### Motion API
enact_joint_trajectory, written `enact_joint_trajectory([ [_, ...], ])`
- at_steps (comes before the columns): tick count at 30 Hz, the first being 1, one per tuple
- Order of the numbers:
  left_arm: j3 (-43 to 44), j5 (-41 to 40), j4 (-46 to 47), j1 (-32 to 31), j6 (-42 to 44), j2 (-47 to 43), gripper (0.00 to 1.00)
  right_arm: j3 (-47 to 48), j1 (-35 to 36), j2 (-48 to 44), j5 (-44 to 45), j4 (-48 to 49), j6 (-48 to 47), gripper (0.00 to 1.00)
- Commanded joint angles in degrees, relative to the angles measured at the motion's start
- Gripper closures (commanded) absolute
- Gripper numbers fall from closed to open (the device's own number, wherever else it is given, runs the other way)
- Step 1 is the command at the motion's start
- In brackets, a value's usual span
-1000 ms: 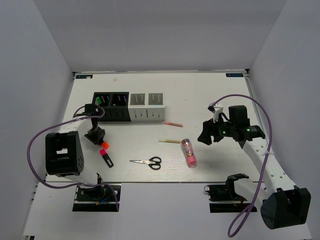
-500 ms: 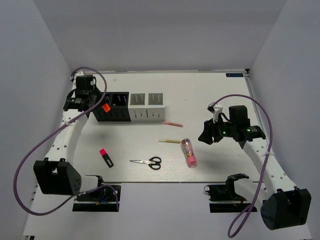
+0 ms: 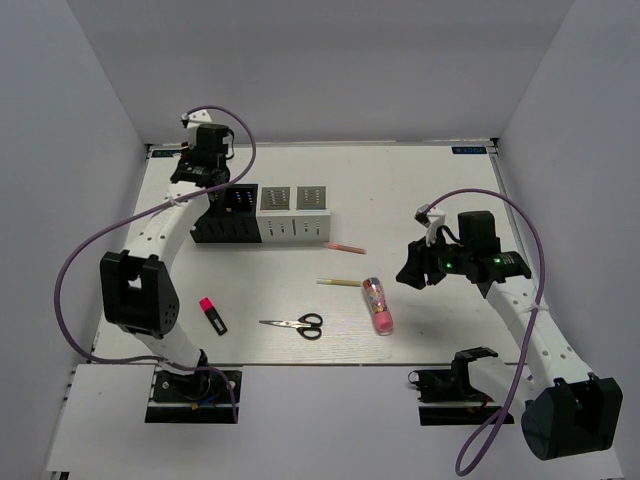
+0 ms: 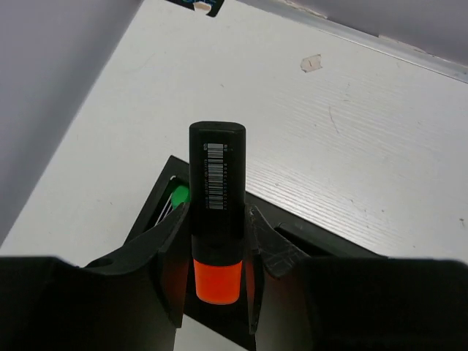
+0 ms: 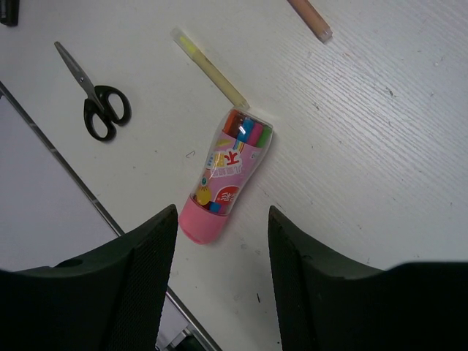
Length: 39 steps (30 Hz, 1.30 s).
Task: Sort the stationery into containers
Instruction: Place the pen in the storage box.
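One marker in hand: the left gripper [image 4: 216, 252] pinches the orange-capped marker [image 4: 216, 175] near its cap, right above the end black holder [image 4: 153, 219], where a green cap [image 4: 178, 196] shows inside. I'd line it up over the opening and go low before letting go. The right gripper [image 5: 221, 219] hangs wide over the pink-ended tube [image 5: 227, 175]. The marker only shows a barcode, and I can't read the tube's label.

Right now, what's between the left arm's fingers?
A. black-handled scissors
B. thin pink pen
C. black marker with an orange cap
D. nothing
C: the left wrist view shows the black marker with an orange cap clamped upright between the left fingers, while the black-handled scissors lie on the table.
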Motion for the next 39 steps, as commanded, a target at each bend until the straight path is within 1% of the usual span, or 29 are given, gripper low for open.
enact_joint_trajectory([
  [1,2.3,-7.15,5.85,-0.88,5.5,-0.04,1.0,1.04,0.29,-0.73,-1.33,0.51,-0.71,0.44],
  [5,0.99,-9.26,7.89,-1.24,8.13,1.36,1.0,1.21,0.2,-0.73,-1.24,0.51,-0.79,0.43],
  [10,-2.09,-10.75,10.61,-1.24,9.28,1.98,1.0,1.13,0.29,-0.64,-1.16,0.42,-0.79,0.43],
  [21,-4.38,-11.55,9.47,-1.24,7.7,4.27,1.0,1.13,0.03,-0.73,-0.98,0.68,-0.8,0.41],
  [23,-4.47,-12.08,9.47,-1.23,7.7,4.88,0.99,1.13,0.12,-0.73,-1.07,0.51,-0.71,0.41],
  [29,-4.91,-13.13,9.47,-1.24,7.44,5.58,0.9,1.13,0.2,-0.81,-0.89,0.33,-0.88,0.41],
  [31,-4.73,-13.4,9.47,-1.15,7.26,5.93,0.86,1.21,0.12,-0.99,-0.98,0.33,-0.8,0.41],
  [32,-4.65,-13.48,9.04,-1.23,7.17,5.94,0.81,1.13,0.38,-0.73,-0.89,0.33,-0.79,0.41],
  [33,-4.56,-13.83,8.95,-1.15,7.17,6.02,0.74,1.13,0.12,-0.99,-0.98,0.33,-0.88,0.41],
  [35,-4.38,-13.75,8.33,-1.15,6.38,6.29,0.7,1.21,0.2,-0.9,-0.72,0.33,-0.79,0.4],
  [36,-4.29,-13.92,8.07,-1.15,6.03,6.2,0.62,1.22,0.12,-1.08,-0.72,0.42,-0.88,0.4],
  [39,-4.29,-13.75,7.36,-1.15,5.33,6.38,0.61,1.22,0.03,-1.08,-0.54,0.33,-0.97,0.4],
])
